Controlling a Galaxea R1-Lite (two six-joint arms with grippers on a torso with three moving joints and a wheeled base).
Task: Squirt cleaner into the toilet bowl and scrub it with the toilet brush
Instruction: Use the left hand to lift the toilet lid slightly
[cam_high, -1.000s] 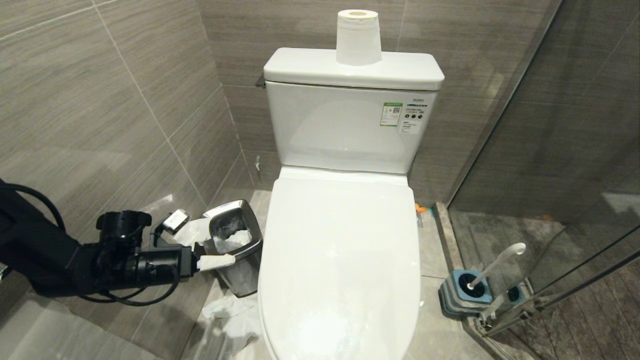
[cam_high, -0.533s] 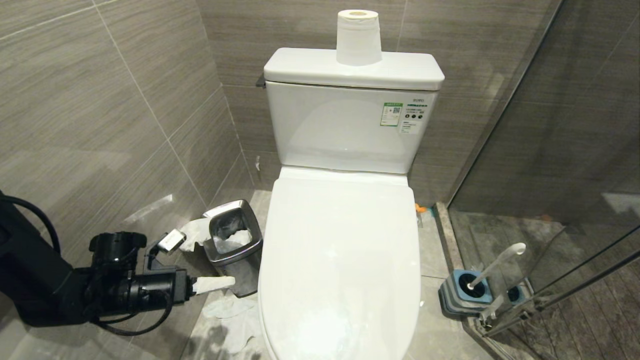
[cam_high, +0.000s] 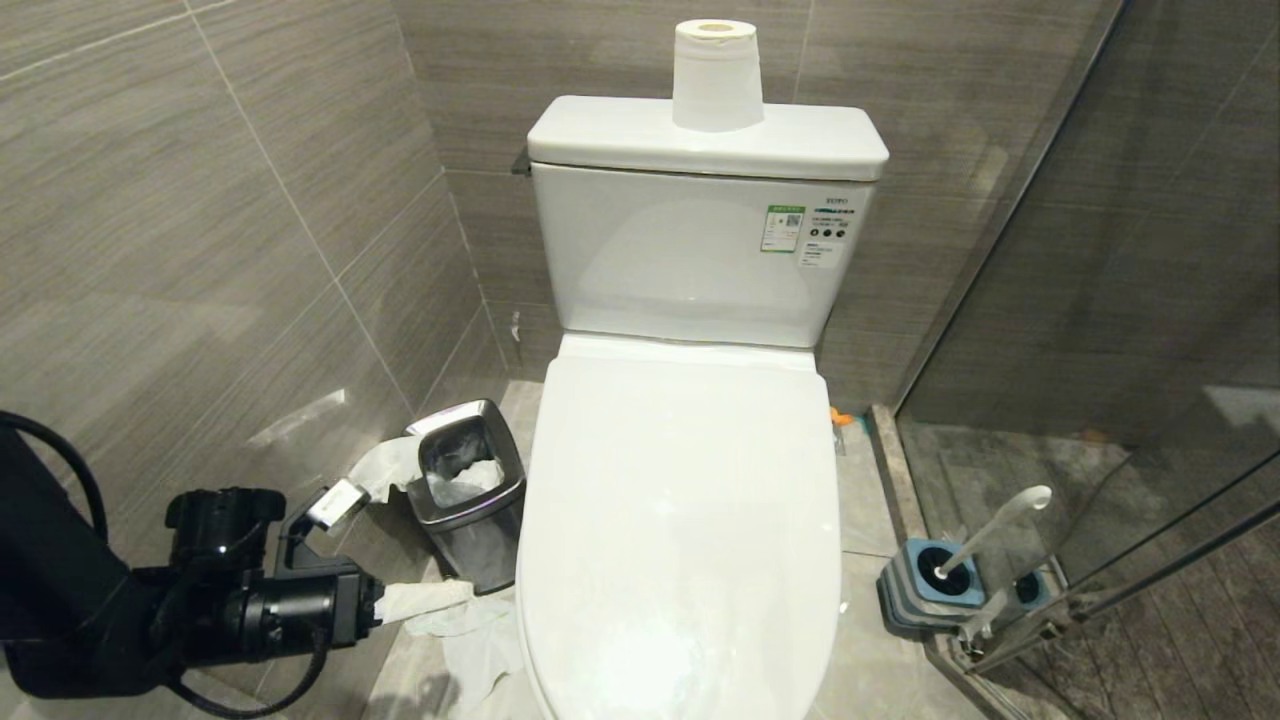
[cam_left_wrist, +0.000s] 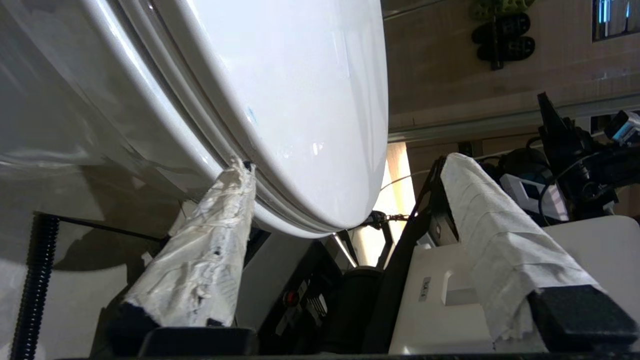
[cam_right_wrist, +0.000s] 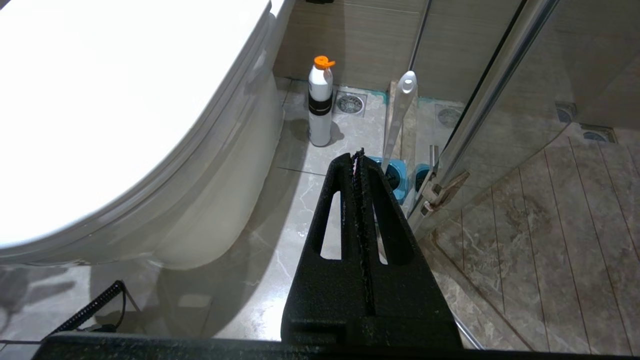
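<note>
The toilet bowl (cam_high: 680, 520) fills the middle, its white lid down, so the inside is hidden. My left gripper (cam_high: 440, 598) is low at its left flank, beside the bin. In the left wrist view this gripper (cam_left_wrist: 347, 167) is open, its tissue-wrapped fingers (cam_left_wrist: 215, 240) far apart and nothing between them. Both fingertips are clear of the toilet. The cleaner (cam_right_wrist: 320, 102) stands on the floor right of the toilet. The toilet brush (cam_high: 995, 530) leans in its blue holder (cam_high: 935, 585). My right gripper (cam_right_wrist: 359, 155) is shut and empty, above the floor near the brush (cam_right_wrist: 400, 115).
A steel bin (cam_high: 468, 490) holding crumpled tissue stands between the toilet and the tiled left wall. More tissue (cam_high: 470, 640) lies on the floor in front of it. A paper roll (cam_high: 716, 75) sits on the cistern. A glass shower door (cam_high: 1100, 480) closes off the right.
My left gripper has drawn back a little. Its jaws went from shut to wide open. The right arm has not moved.
</note>
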